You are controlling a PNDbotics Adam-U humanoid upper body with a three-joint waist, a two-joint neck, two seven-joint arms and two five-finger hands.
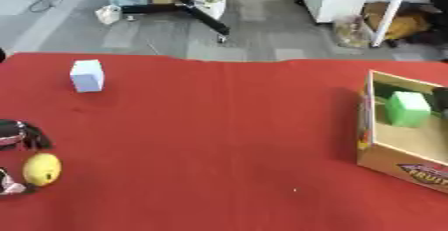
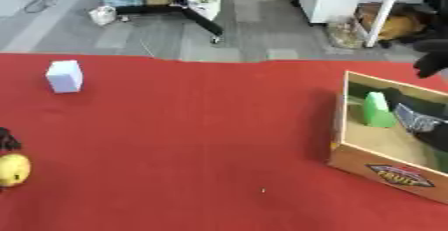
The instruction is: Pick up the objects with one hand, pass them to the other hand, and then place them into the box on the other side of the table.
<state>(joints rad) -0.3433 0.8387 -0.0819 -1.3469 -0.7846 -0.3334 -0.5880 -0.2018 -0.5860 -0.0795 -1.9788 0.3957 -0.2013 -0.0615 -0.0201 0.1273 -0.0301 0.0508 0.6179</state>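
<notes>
At the left edge of the red table (image 1: 219,140), the left hand (image 1: 19,136) sat around a yellow lemon-like fruit (image 1: 41,169), though whether its fingers were curled on the fruit or only beside it could not be told, and a white block (image 1: 87,75) stood well apart, farther back. If the hold was partial, the round fruit could probably roll or slip out when lifted toward the handover. On the right side, the cardboard box (image 2: 385,167) held a green block (image 2: 377,110), with the right hand (image 2: 422,120) in the air above the box, its fingers unclear.
</notes>
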